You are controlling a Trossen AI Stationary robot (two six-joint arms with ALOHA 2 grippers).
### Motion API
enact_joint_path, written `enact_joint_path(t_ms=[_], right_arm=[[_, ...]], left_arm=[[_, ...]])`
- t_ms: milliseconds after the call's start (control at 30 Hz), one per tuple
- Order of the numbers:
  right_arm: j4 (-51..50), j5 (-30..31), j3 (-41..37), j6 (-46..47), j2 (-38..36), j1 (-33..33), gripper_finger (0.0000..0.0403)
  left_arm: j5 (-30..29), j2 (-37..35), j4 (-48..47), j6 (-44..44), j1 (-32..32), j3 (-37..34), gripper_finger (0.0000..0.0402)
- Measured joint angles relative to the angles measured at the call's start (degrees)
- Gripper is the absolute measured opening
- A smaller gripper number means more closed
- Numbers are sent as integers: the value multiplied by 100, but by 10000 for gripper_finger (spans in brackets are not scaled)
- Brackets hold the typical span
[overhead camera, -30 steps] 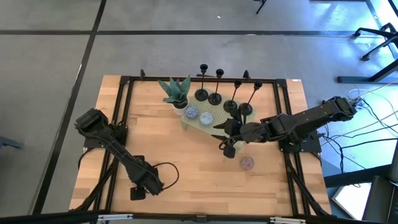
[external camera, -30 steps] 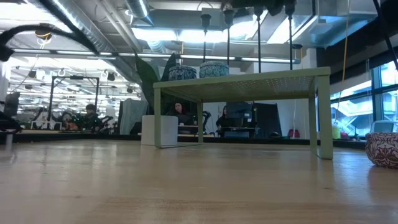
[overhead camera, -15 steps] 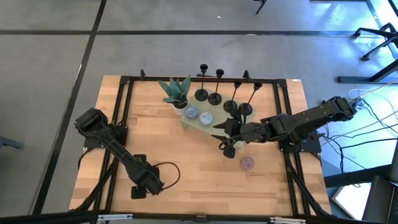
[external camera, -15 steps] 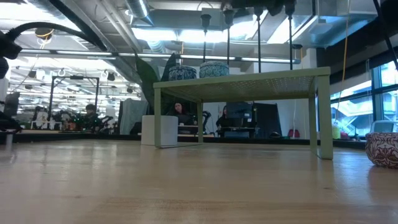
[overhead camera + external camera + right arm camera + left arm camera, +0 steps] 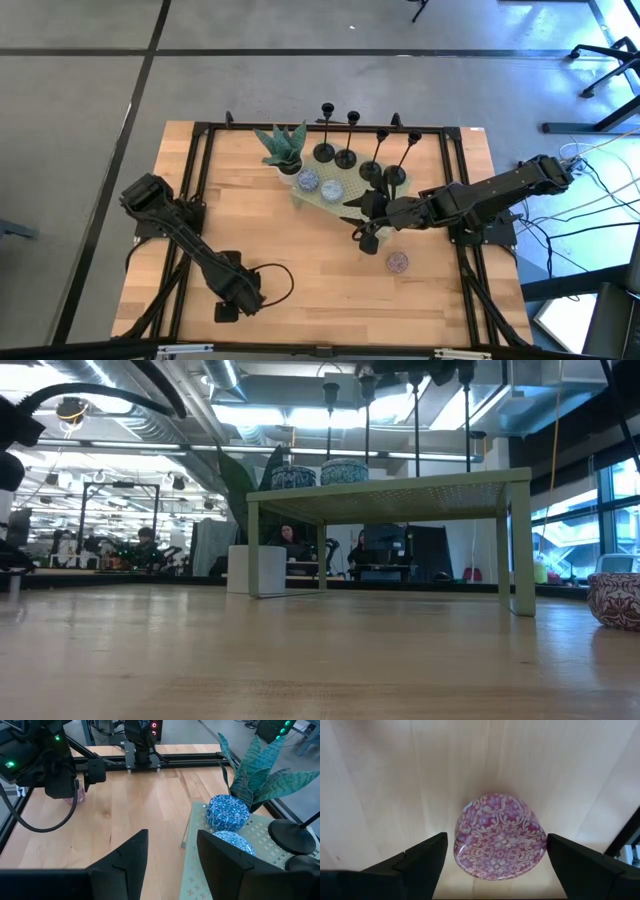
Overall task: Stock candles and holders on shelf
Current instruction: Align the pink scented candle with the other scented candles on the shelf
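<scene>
A pink-red candle (image 5: 499,837) lies flat on the wooden table near its near left corner. My left gripper (image 5: 497,862) points down over it, open, one finger close on either side; in the high view my left gripper (image 5: 227,311) hides that candle. On the pale green shelf (image 5: 345,203) sit two bluish candles (image 5: 308,180) (image 5: 332,187) and several black holders (image 5: 346,158), standing on their disc bases. Another pink-red candle (image 5: 397,262) lies on the table near the shelf. My right gripper (image 5: 172,855) hangs open and empty above the shelf's near edge.
A potted plant with green leaves (image 5: 282,146) stands at the shelf's far left end. A black frame (image 5: 200,180) runs around the tabletop. Bare wood lies between the left gripper and the shelf.
My left gripper has tipped and turned a little over the pink-red candle while shifting slightly to the right, still open. The candle has not moved.
</scene>
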Motion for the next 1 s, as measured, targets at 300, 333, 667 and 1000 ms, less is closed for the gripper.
enact_joint_path(t_ms=[300, 333, 667, 1000], right_arm=[[-59, 0, 0, 0, 0, 0, 175], [-73, 0, 0, 0, 0, 0, 175], [-39, 7, 0, -1012, 20, 4, 175], [321, 2, 0, -1220, 24, 7, 178]], left_arm=[[71, 9, 330, -20, -11, -281, 336], [191, 9, 405, -21, -11, -381, 336], [284, 0, 373, 385, 11, -575, 311], [94, -4, 399, 657, 347, -356, 299]])
